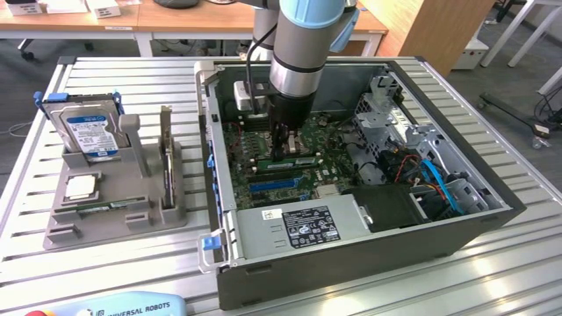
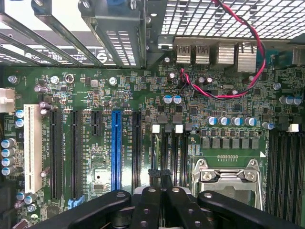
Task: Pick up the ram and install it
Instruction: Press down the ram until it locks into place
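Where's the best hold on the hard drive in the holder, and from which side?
Likely its free top edge, from above: the hard drive stands on edge, leaning back in the holder, whose walls cover its lower part.

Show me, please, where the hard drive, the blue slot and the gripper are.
hard drive [image 1: 88, 131], exterior view, on its blue-white label.
blue slot [image 2: 116, 150], wrist view, on the middle of its length.
gripper [image 2: 160, 175], wrist view, between its closed fingertips.

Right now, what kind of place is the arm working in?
Probably a lab or office workshop for PC assembly: an open computer case on a slatted metal table, a parts holder, wooden desks behind.
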Robot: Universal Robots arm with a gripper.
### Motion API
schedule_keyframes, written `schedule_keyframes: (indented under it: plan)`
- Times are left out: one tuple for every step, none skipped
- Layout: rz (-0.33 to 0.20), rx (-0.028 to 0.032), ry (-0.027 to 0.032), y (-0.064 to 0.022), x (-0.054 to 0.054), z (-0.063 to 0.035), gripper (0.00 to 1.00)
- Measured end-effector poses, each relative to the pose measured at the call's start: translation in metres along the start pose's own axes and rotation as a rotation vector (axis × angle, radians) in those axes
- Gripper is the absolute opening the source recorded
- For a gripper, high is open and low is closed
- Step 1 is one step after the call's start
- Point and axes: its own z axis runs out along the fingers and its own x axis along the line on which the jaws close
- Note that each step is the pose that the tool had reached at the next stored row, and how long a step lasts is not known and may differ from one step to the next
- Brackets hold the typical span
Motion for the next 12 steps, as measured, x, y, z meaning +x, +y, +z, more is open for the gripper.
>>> schedule_keyframes:
  plan:
    - [0.000, 0.0000, 0.0001, 0.0000, 0.0000, 0.0000, 0.10]
    - [0.000, 0.0000, 0.0001, 0.0000, 0.0000, 0.0000, 0.10]
    - [0.000, 0.0000, 0.0001, 0.0000, 0.0000, 0.0000, 0.10]
    - [0.000, 0.0000, 0.0001, 0.0000, 0.0000, 0.0000, 0.10]
    - [0.000, -0.0001, 0.0002, 0.0000, 0.0000, 0.0001, 0.10]
    - [0.000, 0.0000, 0.0000, 0.0000, 0.0000, 0.0004, 0.10]
    - [0.000, 0.0000, 0.0001, 0.0000, 0.0000, 0.0005, 0.10]
    - [0.000, 0.0000, 0.0001, 0.0000, 0.0000, 0.0005, 0.10]
    - [0.000, 0.0000, 0.0001, 0.0000, 0.0000, 0.0005, 0.10]
    - [0.000, 0.0000, 0.0002, 0.0000, 0.0000, 0.0005, 0.10]
    - [0.000, 0.0000, 0.0001, 0.0000, 0.0000, 0.0005, 0.10]
    - [0.000, -0.0001, 0.0001, 0.0000, 0.0000, 0.0005, 0.10]
